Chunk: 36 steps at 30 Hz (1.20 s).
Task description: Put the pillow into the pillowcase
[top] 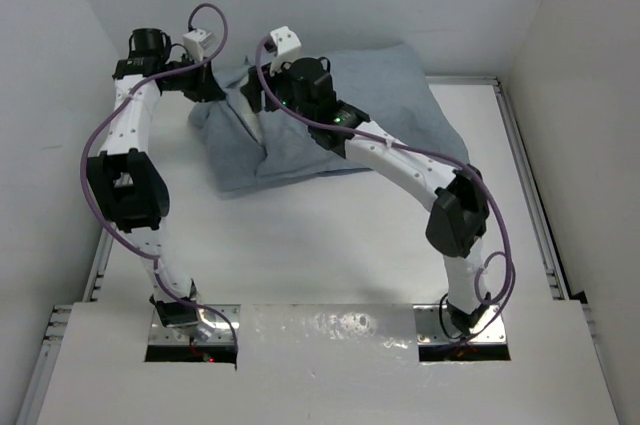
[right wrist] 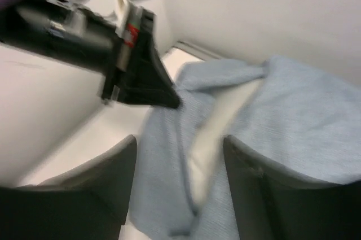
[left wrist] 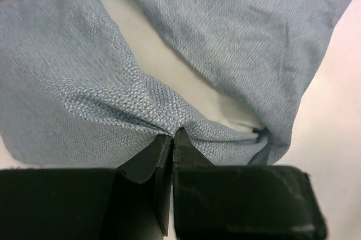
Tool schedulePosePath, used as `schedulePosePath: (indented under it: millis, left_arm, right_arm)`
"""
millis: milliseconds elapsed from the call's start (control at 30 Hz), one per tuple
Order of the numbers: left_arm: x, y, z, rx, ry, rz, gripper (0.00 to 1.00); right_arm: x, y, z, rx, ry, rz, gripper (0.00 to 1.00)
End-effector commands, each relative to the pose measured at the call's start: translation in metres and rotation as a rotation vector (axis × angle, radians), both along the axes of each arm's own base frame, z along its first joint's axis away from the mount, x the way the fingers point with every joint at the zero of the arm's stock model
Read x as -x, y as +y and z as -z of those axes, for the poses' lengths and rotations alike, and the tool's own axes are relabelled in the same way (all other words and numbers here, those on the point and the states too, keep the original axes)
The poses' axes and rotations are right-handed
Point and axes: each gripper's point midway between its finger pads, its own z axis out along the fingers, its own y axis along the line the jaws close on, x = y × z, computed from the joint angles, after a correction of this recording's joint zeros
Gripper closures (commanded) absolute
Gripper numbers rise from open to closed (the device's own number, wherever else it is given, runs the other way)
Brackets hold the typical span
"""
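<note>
The grey-blue pillowcase (top: 390, 95) lies at the back of the table, bulging with the white pillow (top: 250, 121) that shows through its open slit on the left. In the left wrist view my left gripper (left wrist: 172, 134) is shut on a pinched fold of the pillowcase (left wrist: 84, 82) at the mouth's edge, with the pillow (left wrist: 169, 65) showing beyond. My right gripper (right wrist: 180, 138) hangs open just above the slit, its jaws wide on either side of the pillow (right wrist: 220, 121) and the pillowcase (right wrist: 304, 121), holding nothing. The left gripper (right wrist: 172, 101) shows there too.
White walls close in the table (top: 330, 245) on the left, back and right. A metal rail (top: 525, 175) runs along the right side. Both arms arch over the table's front half toward the back left.
</note>
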Motion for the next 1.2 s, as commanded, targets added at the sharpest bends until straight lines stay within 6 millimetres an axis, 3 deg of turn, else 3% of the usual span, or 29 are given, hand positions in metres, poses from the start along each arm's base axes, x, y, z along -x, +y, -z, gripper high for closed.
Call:
schedulePosePath:
  millis: [0,33,67,133,167,200,233,267,300,333,400,433,467,500,533,567,600,633,667,700,733,767,800,833,867,933,1033,1100,1167]
  left_arm:
    - [-0.023,-0.008,-0.052,0.053,-0.154,0.0,1.0]
    - [-0.025,-0.014,-0.064,0.084,-0.175,0.008,1.0]
    - [-0.022,-0.034,-0.085,0.144,-0.207,0.065,1.0]
    - [-0.023,-0.054,-0.1,0.144,-0.28,0.122,1.0]
    - [-0.023,-0.069,-0.092,0.1,-0.299,0.156,0.93]
    - [-0.023,-0.07,-0.078,0.072,-0.272,0.152,0.85]
    - [-0.027,-0.064,-0.064,0.039,-0.245,0.123,0.62]
    - [-0.033,-0.052,-0.046,0.019,-0.204,0.101,0.52]
    - [-0.021,-0.045,-0.029,0.003,-0.116,0.101,0.43]
    - [-0.018,-0.036,-0.02,-0.034,-0.086,0.096,0.25]
    - [-0.005,-0.016,-0.01,-0.134,-0.039,0.095,0.14]
    - [-0.003,0.002,-0.005,-0.228,-0.027,0.049,0.08]
    - [0.006,0.017,-0.008,-0.296,-0.035,0.033,0.07]
    - [0.01,0.036,-0.008,-0.38,-0.035,-0.023,0.06]
    - [0.015,0.048,-0.01,-0.415,-0.039,-0.052,0.09]
    - [0.028,0.067,-0.013,-0.443,-0.034,-0.083,0.21]
    - [0.035,0.077,-0.013,-0.452,-0.018,-0.099,0.64]
    - [0.043,0.085,-0.012,-0.457,-0.001,-0.104,0.84]
    - [0.057,0.095,-0.005,-0.461,0.053,-0.107,0.96]
    - [0.067,0.1,0.004,-0.495,0.094,-0.1,1.0]
    - [0.077,0.101,0.009,-0.534,0.101,-0.058,0.99]
    - [0.096,0.097,0.039,-0.545,0.186,-0.008,0.91]
    - [0.106,0.095,0.053,-0.556,0.218,0.026,0.76]
    - [0.114,0.093,0.066,-0.571,0.237,0.059,0.45]
    - [0.121,0.088,0.09,-0.562,0.263,0.059,0.35]
    - [0.124,0.077,0.108,-0.515,0.29,0.044,0.19]
    - [0.121,0.06,0.128,-0.447,0.3,0.018,0.1]
    - [0.112,0.054,0.135,-0.418,0.265,0.009,0.04]
    - [0.122,0.042,0.153,-0.409,0.304,0.054,0.02]
  right_arm:
    - [-0.007,-0.046,0.015,0.099,0.042,0.137,0.7]
    - [-0.009,-0.06,0.023,0.115,0.08,0.161,0.88]
    - [-0.018,-0.09,0.037,0.134,0.145,0.214,1.0]
    - [-0.029,-0.125,0.056,0.081,0.261,0.275,1.0]
    - [-0.039,-0.168,0.078,0.063,0.351,0.354,1.0]
    - [-0.042,-0.193,0.087,0.063,0.383,0.4,1.0]
    - [-0.05,-0.235,0.096,0.069,0.412,0.479,0.98]
    - [-0.037,-0.268,0.108,0.103,0.43,0.555,0.89]
    - [-0.032,-0.292,0.113,0.119,0.438,0.606,0.56]
    - [-0.03,-0.329,0.12,0.122,0.453,0.679,0.35]
    - [-0.006,-0.369,0.143,0.137,0.541,0.728,0.13]
    - [-0.001,-0.402,0.151,0.122,0.58,0.788,0.05]
    - [0.014,-0.415,0.173,0.126,0.653,0.796,0.04]
    - [0.02,-0.427,0.178,0.112,0.672,0.813,0.06]
    - [0.026,-0.45,0.186,0.095,0.699,0.858,0.36]
    - [0.035,-0.463,0.201,0.087,0.73,0.888,0.74]
    - [0.04,-0.474,0.205,0.084,0.735,0.93,0.99]
    - [0.047,-0.485,0.216,0.079,0.753,0.957,1.0]
    - [0.045,-0.489,0.216,0.067,0.73,0.968,1.0]
    - [0.045,-0.493,0.219,0.065,0.727,0.977,0.98]
    - [0.047,-0.497,0.224,0.069,0.729,0.988,0.69]
    - [0.043,-0.501,0.224,0.079,0.704,0.996,0.48]
    - [0.042,-0.504,0.227,0.092,0.698,1.005,0.31]
    - [0.041,-0.512,0.237,0.114,0.705,1.03,0.2]
    - [0.036,-0.515,0.237,0.126,0.689,1.037,0.09]
    - [0.03,-0.523,0.251,0.132,0.709,1.055,0.02]
    - [0.007,-0.525,0.262,0.079,0.672,1.025,0.01]
    - [0.002,-0.525,0.274,0.087,0.691,1.012,0.01]
    - [-0.003,-0.518,0.291,0.085,0.741,0.969,0.01]
